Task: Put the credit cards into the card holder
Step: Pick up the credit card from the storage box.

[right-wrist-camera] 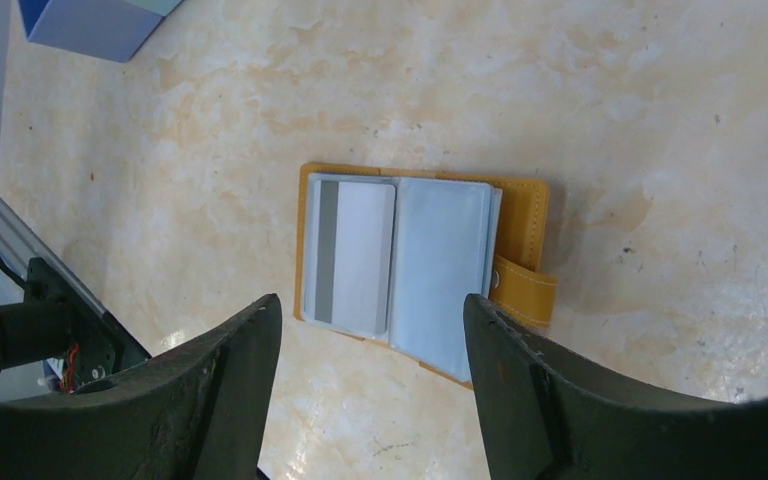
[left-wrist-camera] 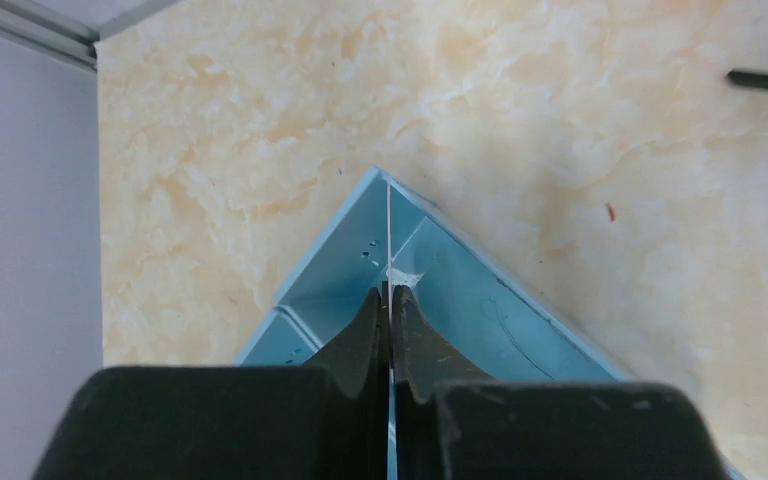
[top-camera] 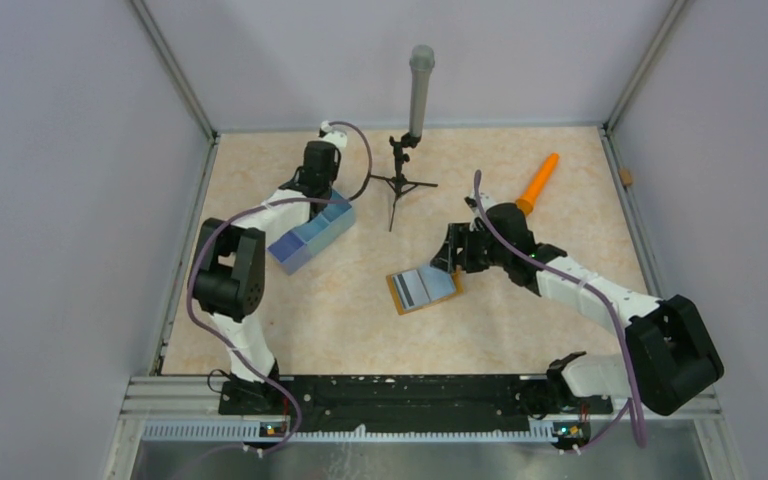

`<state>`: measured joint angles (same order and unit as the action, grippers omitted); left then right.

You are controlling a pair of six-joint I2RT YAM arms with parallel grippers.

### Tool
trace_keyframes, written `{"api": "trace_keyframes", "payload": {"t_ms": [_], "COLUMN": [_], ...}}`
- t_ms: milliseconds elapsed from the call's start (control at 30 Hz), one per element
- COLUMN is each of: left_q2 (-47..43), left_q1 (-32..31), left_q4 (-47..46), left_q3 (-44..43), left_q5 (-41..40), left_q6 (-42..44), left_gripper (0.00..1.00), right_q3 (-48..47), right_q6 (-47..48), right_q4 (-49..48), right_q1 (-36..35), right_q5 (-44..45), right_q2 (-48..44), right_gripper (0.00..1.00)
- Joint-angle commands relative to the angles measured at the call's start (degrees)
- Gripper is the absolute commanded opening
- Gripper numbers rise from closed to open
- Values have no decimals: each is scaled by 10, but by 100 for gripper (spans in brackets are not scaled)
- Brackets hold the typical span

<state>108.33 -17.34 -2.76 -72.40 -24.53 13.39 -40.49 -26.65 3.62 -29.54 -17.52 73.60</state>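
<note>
The card holder lies open on the table, mustard-orange with greyish-blue pockets and a snap tab on its right side. One of the credit cards, pale grey with a dark stripe, sits in its left pocket. My right gripper hovers open above the holder's back right corner, touching nothing; from above, this right gripper is at the holder's right. My left gripper reaches down into the blue tray and is shut on a thin credit card seen edge-on.
The blue divided tray stands at the back left near the side wall. An orange cone-shaped stick lies at the back right. A grey microphone on a black tripod stands at the back centre, one leg near the tray.
</note>
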Motion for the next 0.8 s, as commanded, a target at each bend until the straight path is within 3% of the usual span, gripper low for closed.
{"api": "trace_keyframes", "payload": {"t_ms": [0, 200, 367, 600, 767], "left_q2": [-96, -168, -272, -361, -373], "left_q1": [0, -2, -22, -52, -111], "left_q4": [62, 193, 206, 89, -28], "left_q3": [-27, -56, -4, 125, 201], "left_q5": [52, 122, 252, 621, 708], "left_q6": [-56, -109, -189, -337, -432], "left_gripper": [0, 0, 0, 0, 0], "right_q3": [-18, -35, -27, 0, 23], "right_q6": [14, 35, 47, 51, 11], "right_q4": [16, 46, 17, -58, -120], "right_q1": [4, 8, 33, 72, 71], "right_q5": [20, 48, -27, -225, -331], "right_q2": [-31, -76, -100, -119, -120], "right_gripper": [66, 68, 72, 75, 75]}}
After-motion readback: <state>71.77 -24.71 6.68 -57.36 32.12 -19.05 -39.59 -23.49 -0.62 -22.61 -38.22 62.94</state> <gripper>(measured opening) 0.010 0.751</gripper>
